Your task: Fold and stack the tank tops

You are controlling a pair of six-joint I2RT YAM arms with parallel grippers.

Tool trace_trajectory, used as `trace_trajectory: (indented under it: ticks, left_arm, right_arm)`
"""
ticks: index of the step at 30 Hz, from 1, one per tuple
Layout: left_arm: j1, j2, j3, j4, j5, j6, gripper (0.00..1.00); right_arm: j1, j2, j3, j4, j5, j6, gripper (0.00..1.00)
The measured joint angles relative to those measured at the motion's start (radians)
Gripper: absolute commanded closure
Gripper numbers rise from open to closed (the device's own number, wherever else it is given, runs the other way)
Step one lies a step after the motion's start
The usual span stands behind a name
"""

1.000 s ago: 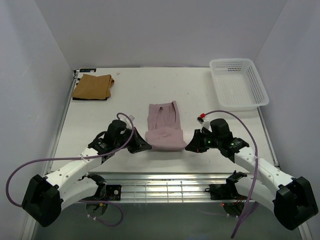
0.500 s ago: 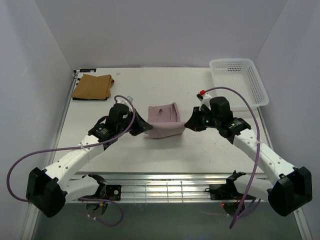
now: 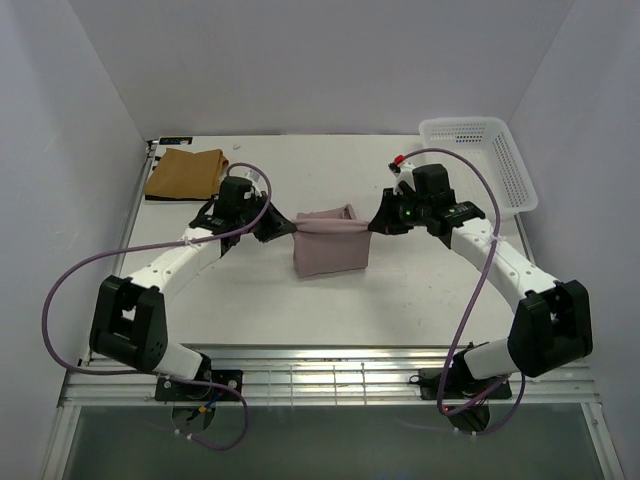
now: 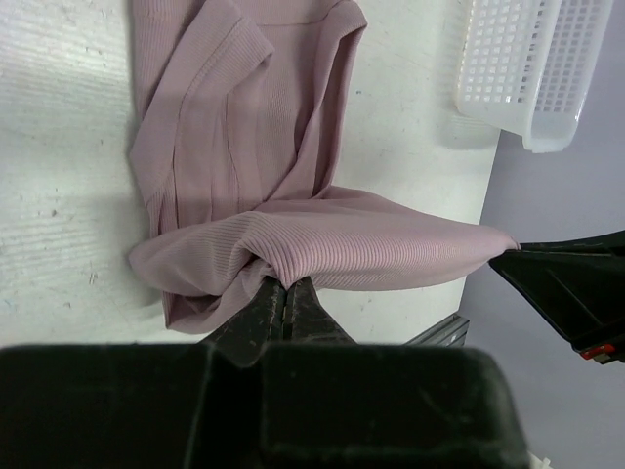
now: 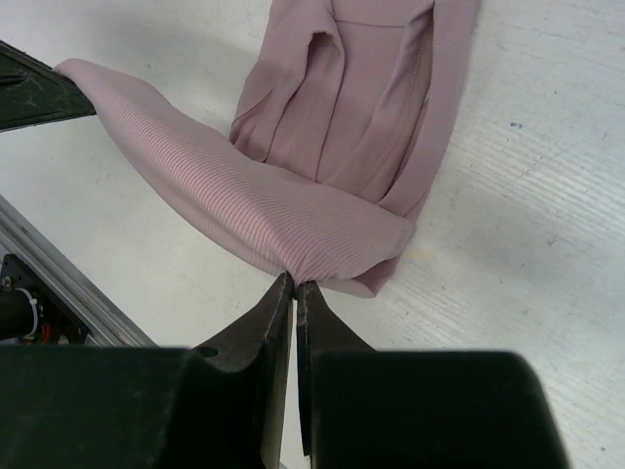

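We find the white table [image 3: 420, 290] carrying all items. The white mesh basket [image 3: 475, 175] sits at the far right corner, well apart from the cloth. A purple cable [image 3: 60, 300] loops beside the left arm, and another follows the right arm.

The pink tank top [image 3: 330, 250] is at the centre of the table, between the two arms. One edge is lifted and pulled taut, running left to right. The rest drapes down onto the table, with its long axis running near to far. Nothing lies across it.

The tan tank top [image 3: 185, 173] lies folded flat at the far left corner. A dark edge shows under its near side; we cannot tell what it is.

The left gripper [image 4: 286, 293] has its jaws pressed together on the left end of the taut edge. The right gripper [image 5: 294, 285] is likewise clamped on the right end.
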Motion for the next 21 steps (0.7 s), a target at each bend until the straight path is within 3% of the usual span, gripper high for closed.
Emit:
trace_trajectory:
  ticks: [21]
  left_arm:
    - [0.1,0.458,0.311,0.022,0.087,0.089,1.0]
  right_arm:
    - [-0.084,0.489,0.326,0.021,-0.077,-0.079,0.92]
